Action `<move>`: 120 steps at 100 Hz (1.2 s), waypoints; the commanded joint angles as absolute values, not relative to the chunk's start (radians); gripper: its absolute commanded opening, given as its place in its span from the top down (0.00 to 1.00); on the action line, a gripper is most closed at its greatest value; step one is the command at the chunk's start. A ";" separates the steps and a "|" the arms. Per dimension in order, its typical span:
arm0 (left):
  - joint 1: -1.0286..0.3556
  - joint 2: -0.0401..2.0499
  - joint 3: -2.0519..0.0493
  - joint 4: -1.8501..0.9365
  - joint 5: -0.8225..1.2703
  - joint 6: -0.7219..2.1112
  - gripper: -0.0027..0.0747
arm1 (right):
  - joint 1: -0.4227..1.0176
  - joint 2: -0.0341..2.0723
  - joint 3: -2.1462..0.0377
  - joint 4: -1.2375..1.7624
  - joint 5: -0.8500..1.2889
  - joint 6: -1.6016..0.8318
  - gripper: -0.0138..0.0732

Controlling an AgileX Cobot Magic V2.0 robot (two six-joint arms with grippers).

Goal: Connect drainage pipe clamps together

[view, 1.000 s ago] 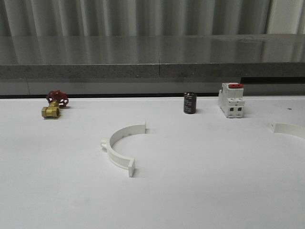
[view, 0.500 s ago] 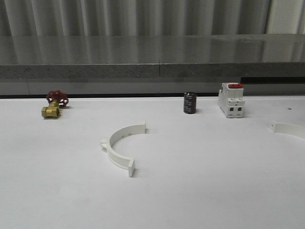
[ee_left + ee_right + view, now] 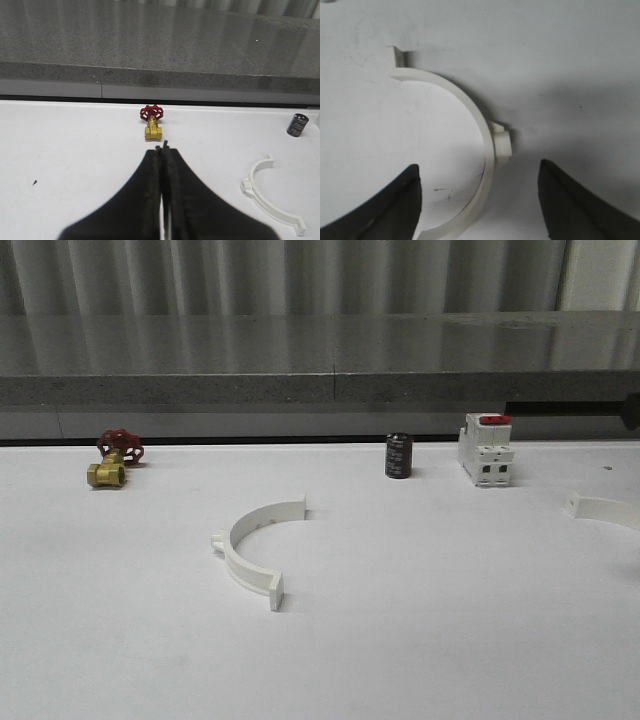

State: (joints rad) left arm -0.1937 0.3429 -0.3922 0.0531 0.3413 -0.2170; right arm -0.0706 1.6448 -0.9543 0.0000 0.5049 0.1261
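Where we count the task's things: two white drainage pipe clamps, lying well apart on the white surface (image 3: 420, 640) and not joined.
First clamp: one half-ring (image 3: 252, 546) left of the middle in the front view, lying flat, its open side turned toward the right, one flat end tab near us and the other farther back; a small lug juts from its outer curve on the left.
Same clamp from the left wrist: we see it again (image 3: 270, 194) beside the closed fingers, apart from them.
Second clamp: one half-ring (image 3: 606, 510) at the far right edge of the front view, partly cut off by the frame.
Second clamp from the right wrist: it lies flat (image 3: 470, 150) under the camera, one side lug on its outer curve, one end tab visible; the arc runs down between the two fingers without touching either, as far as we can tell.
Left gripper (image 3: 162, 150): pressed together, holding nothing, above bare surface.
Right gripper (image 3: 480, 200): spread wide, one finger each side of the second clamp.
Other things, one of each: a brass valve with a red handwheel (image 3: 115, 459), a dark cylinder (image 3: 399, 456), a white breaker with a red switch (image 3: 486, 450), all along the back of the surface.
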 commanded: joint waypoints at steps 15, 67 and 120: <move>-0.192 0.351 -0.419 0.054 0.267 -0.217 0.99 | -0.075 1.693 -1.021 -0.033 0.480 0.123 0.26; -0.192 0.351 -0.419 0.054 0.267 -0.217 0.99 | -0.075 1.761 -1.025 -0.036 0.454 0.123 0.46; -0.192 0.351 -0.419 0.054 0.267 -0.217 0.99 | -0.075 1.761 -1.025 -0.034 0.386 0.124 0.85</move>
